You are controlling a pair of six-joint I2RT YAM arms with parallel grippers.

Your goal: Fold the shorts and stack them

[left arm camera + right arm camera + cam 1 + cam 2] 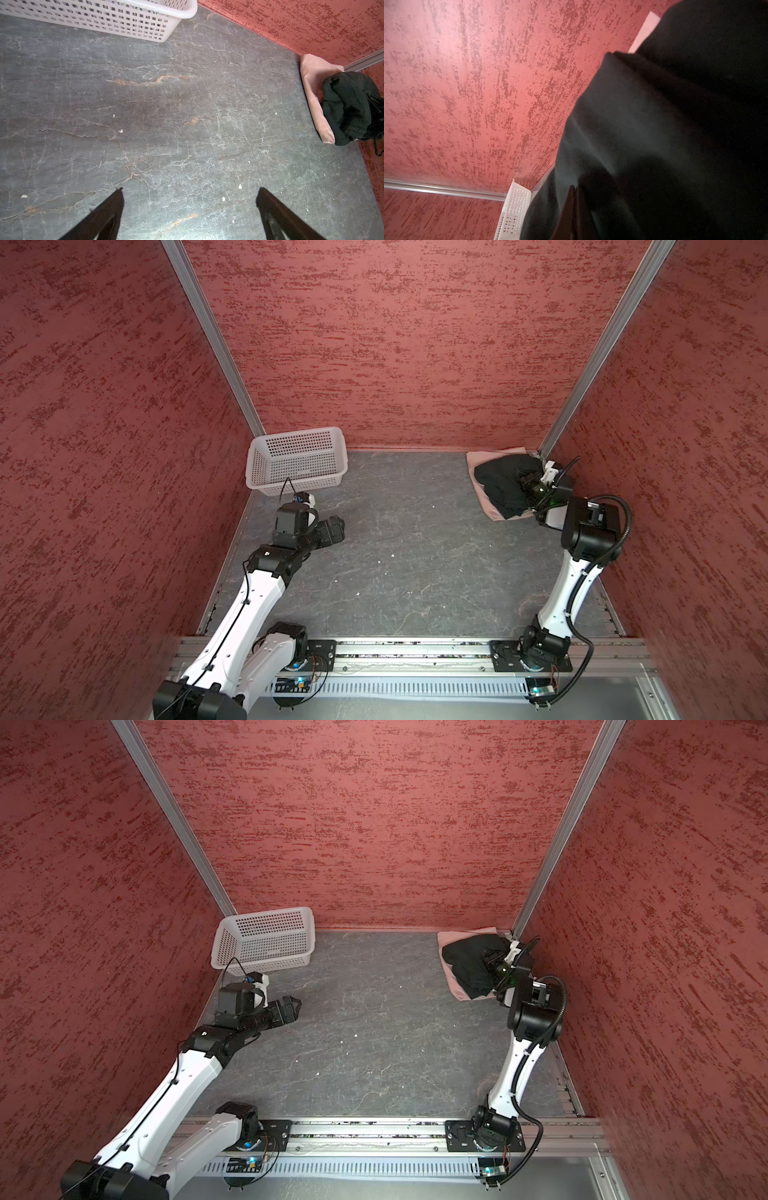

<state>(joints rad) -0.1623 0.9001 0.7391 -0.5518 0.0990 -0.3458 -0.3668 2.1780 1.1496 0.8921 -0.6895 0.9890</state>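
Note:
The black shorts (498,485) (465,963) lie rumpled on top of the dusty pink shorts (478,460) (451,938) in the far right corner of the table. My right gripper (521,481) (488,961) is moving at the black cloth, above the table, reaching left. In the right wrist view its fingers are shut together (574,187) against the black shorts (654,124); I see no cloth between the tips. My left gripper (334,527) (291,1006) hovers open over bare table at the left (189,189), holding nothing. The left wrist view shows both shorts far off (345,108) (313,83).
A white perforated basket (295,460) (266,944) (124,20) stands tilted in the far left corner, just beyond my left wrist. Red walls close the table on three sides. Small white crumbs dot the grey stone-patterned tabletop (415,551).

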